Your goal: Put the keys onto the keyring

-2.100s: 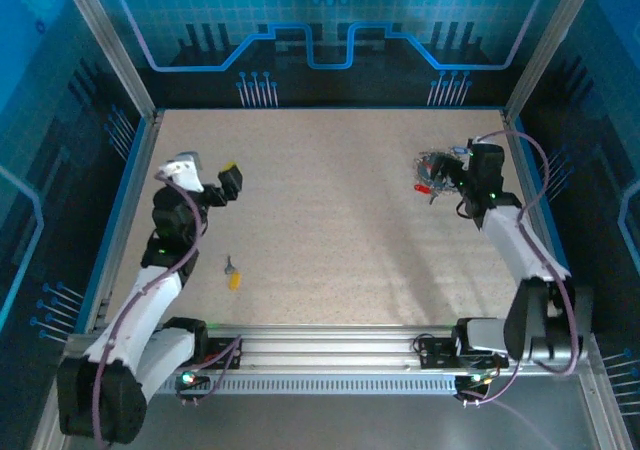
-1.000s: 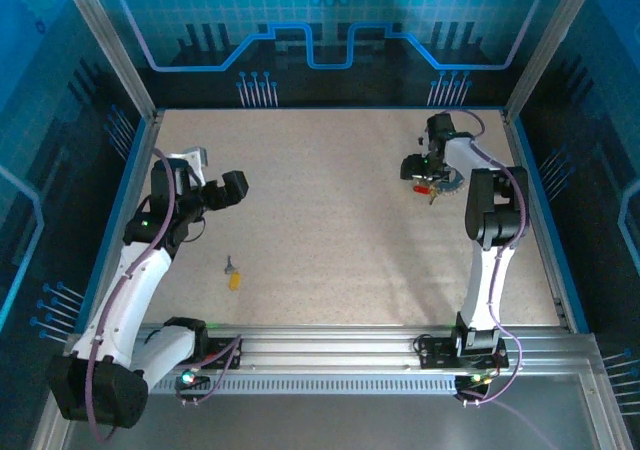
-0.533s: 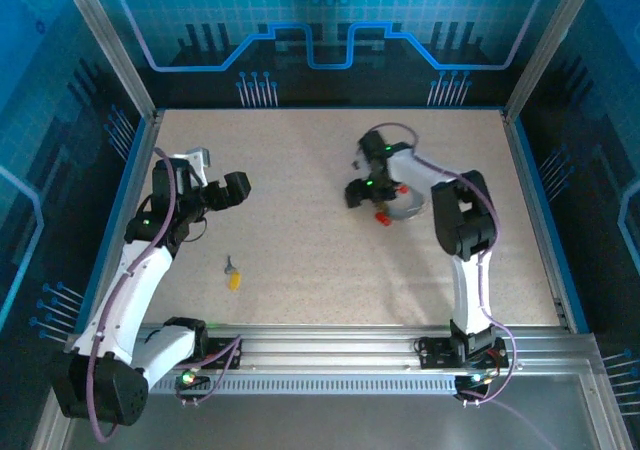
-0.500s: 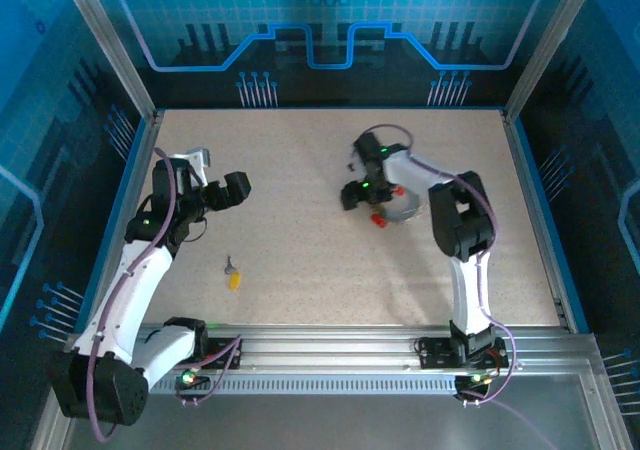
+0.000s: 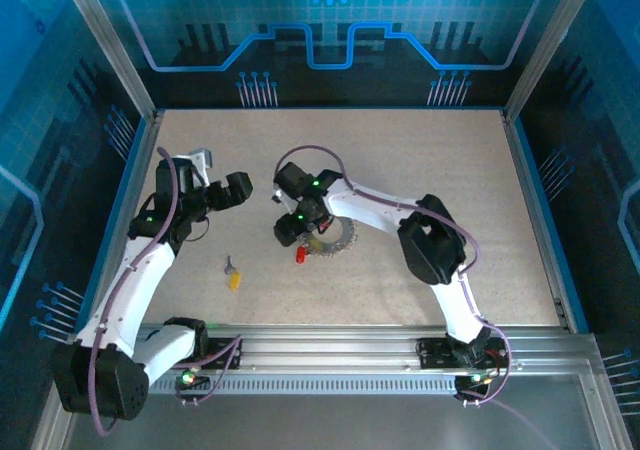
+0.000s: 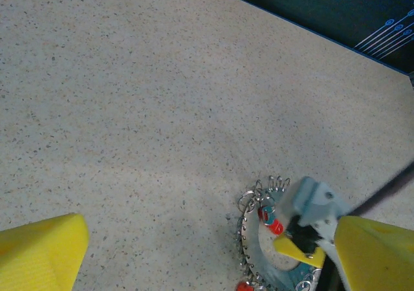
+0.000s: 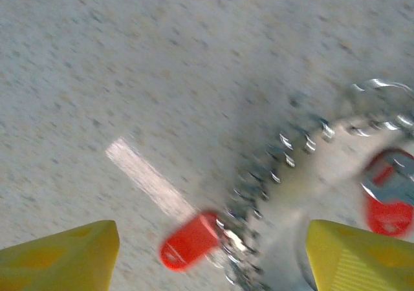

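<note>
The keyring (image 5: 336, 239), a dark grey loop edged with small wire rings, lies left of the table's centre. My right gripper (image 5: 296, 226) is over its left rim and open. In the right wrist view the gripper (image 7: 210, 255) straddles the ring's rim (image 7: 275, 168) and a red key (image 7: 189, 241); the right finger (image 7: 362, 252) stands inside the loop. A second red key (image 7: 390, 204) lies within the ring. The yellow key (image 5: 234, 280) lies alone on the table. My left gripper (image 5: 233, 189) hovers open and empty, with the keyring (image 6: 253, 236) ahead of it. I cannot make out the blue key.
The speckled beige table (image 5: 397, 278) is bounded by blue walls and metal posts (image 5: 105, 50). The right arm (image 5: 380, 208) stretches across the middle towards the left. The right gripper's grey body (image 6: 315, 199) appears in the left wrist view. The aluminium rail (image 5: 320, 345) runs along the near edge.
The right arm has swept from the far right to left of centre, and the keyring and red key have come along with it. The left gripper has barely moved.
</note>
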Robot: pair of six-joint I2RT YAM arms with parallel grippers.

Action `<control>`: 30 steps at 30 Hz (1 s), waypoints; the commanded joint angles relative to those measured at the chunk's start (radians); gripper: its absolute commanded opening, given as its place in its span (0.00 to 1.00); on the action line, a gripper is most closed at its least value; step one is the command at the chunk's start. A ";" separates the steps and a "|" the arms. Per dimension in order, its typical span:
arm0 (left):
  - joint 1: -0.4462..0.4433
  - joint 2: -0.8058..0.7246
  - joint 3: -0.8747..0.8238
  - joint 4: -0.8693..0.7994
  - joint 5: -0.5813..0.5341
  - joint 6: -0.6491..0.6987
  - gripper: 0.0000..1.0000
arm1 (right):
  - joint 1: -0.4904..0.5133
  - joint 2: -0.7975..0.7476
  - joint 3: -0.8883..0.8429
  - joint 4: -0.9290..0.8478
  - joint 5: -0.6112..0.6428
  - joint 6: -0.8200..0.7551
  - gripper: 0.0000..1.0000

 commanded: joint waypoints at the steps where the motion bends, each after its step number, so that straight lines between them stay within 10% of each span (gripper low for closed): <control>1: 0.008 0.003 0.000 0.000 0.024 -0.010 0.99 | -0.045 -0.149 -0.126 -0.017 0.064 -0.056 0.72; 14: 0.014 0.045 0.004 0.004 0.072 -0.026 0.99 | -0.194 -0.314 -0.442 -0.009 -0.103 -0.064 0.22; 30: 0.016 0.028 -0.021 -0.009 0.070 -0.033 0.99 | -0.181 -0.173 -0.415 0.068 -0.076 0.012 0.33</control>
